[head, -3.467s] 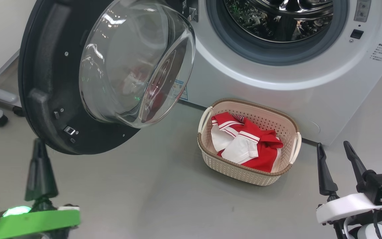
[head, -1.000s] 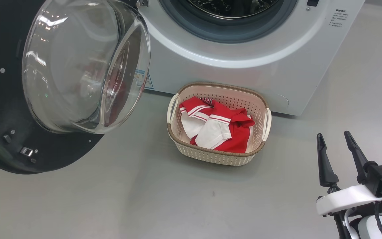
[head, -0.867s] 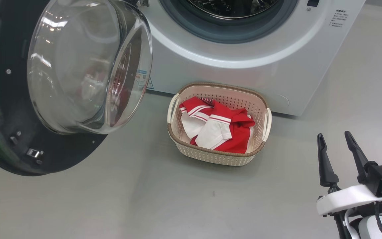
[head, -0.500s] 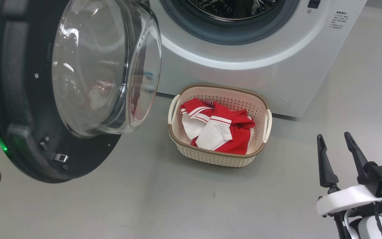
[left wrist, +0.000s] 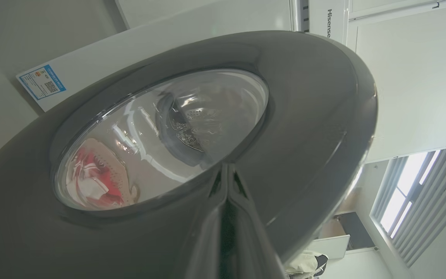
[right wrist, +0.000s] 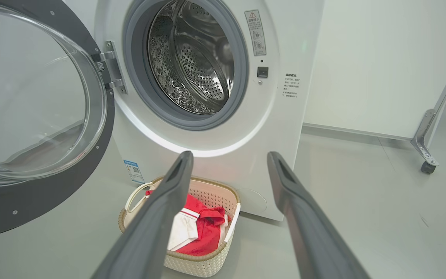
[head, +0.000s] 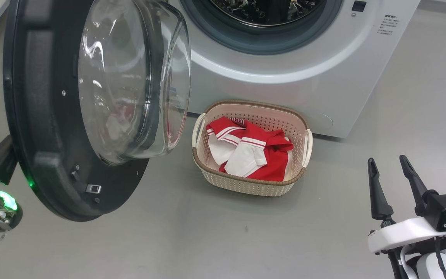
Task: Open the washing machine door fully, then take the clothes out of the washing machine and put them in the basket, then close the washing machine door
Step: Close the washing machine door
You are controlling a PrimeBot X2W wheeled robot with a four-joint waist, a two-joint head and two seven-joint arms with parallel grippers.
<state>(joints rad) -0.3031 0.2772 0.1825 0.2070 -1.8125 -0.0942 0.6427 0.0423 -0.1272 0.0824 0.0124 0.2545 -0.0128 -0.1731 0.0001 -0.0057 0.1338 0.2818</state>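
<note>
While the door (head: 41, 116) hangs open, the clothes (head: 254, 153) lie in the basket (head: 246, 188) by the washer (head: 285, 89). The left gripper (left wrist: 227, 182) has its jaws pressed together at the door; the right gripper (head: 386, 161) has its jaws spread.

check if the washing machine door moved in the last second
Yes. The washing machine door has swung right, toward closing: its glass edge now nearly meets the left handle of the basket.

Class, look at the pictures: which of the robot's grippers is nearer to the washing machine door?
Left. The left gripper, shut, is right at the outer face of the washing machine door. The right gripper, open, hangs well away, beyond the basket.
</note>
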